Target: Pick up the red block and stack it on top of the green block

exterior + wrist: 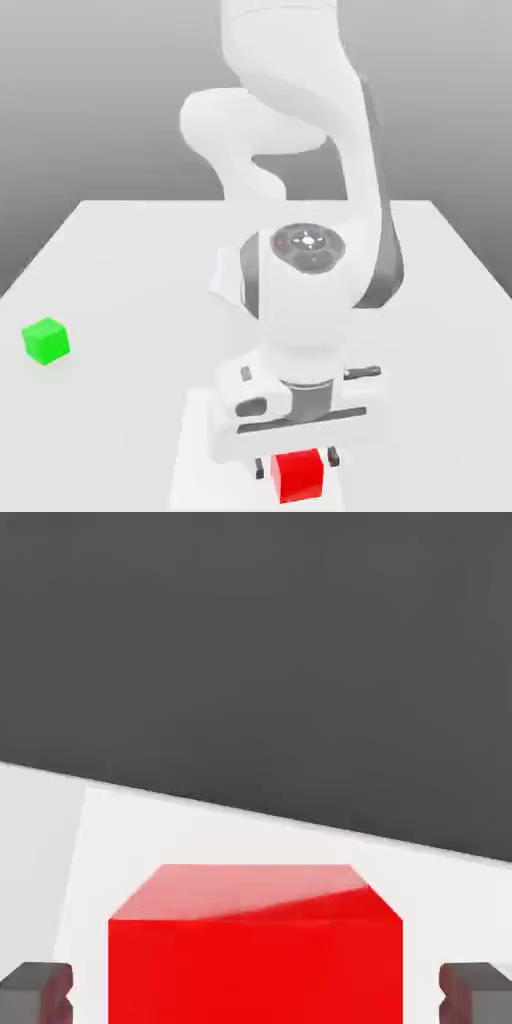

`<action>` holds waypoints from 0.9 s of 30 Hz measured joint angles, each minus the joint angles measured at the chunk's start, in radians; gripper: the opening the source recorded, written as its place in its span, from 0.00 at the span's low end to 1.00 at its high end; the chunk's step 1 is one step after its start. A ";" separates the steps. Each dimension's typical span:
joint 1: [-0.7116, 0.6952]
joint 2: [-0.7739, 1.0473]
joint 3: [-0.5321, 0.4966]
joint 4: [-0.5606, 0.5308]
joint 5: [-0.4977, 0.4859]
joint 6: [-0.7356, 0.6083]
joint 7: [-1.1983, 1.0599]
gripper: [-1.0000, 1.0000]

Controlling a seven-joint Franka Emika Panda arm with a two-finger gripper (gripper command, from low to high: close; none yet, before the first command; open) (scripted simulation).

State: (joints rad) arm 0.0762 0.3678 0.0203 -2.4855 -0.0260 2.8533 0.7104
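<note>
My hand (pixel 298 462) is spread wide, straddling the red block (pixel 299 476) on the worktop (pixel 120 260), w/ gaps both sides. Grasp step: next I close, lift, carry to the green block (pixel 45 340), well apart.

A red block (pixel 256 952) sits on a white counter (pixel 200 832), between two dark fingertips (pixel 38 990) standing apart from its sides.
</note>
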 joint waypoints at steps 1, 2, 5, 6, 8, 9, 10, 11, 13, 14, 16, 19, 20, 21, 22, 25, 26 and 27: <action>0.000 0.000 0.000 0.000 0.000 0.000 0.000 0.00; 0.000 0.000 0.000 0.000 -0.001 0.000 0.001 0.00; -0.003 -0.029 0.003 -0.005 0.000 -0.025 0.000 0.00; -0.004 -0.059 0.005 -0.009 0.003 -0.050 -0.002 0.00; -0.006 -0.128 0.008 -0.020 0.009 -0.108 -0.007 0.00; -0.010 -0.161 0.006 -0.026 0.011 -0.136 -0.007 0.00; -0.028 -0.185 -0.018 -0.036 0.009 -0.148 0.002 0.00; -0.052 -0.202 -0.048 -0.047 0.006 -0.154 0.015 0.00; -0.101 -0.234 -0.106 -0.070 -0.002 -0.161 0.042 0.00; -0.128 -0.249 -0.137 -0.082 -0.007 -0.164 0.056 0.00; -0.205 -0.280 -0.201 -0.106 -0.018 -0.169 0.087 0.00; -0.399 -0.336 -0.294 -0.147 -0.041 -0.180 0.148 0.00; -0.453 -0.353 -0.311 -0.161 -0.045 -0.183 0.165 0.00; -0.495 -0.369 -0.339 -0.173 -0.050 -0.186 0.182 0.00; -0.545 -0.385 -0.360 -0.186 -0.052 -0.189 0.197 0.00; -0.666 -0.429 -0.418 -0.225 -0.053 -0.196 0.236 0.00; -0.697 -0.437 -0.436 -0.235 -0.048 -0.195 0.243 0.00; -0.702 -0.427 -0.445 -0.240 -0.032 -0.181 0.238 0.00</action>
State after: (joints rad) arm -0.6259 -0.0593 -0.4248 -2.7253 -0.0584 2.6726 0.9484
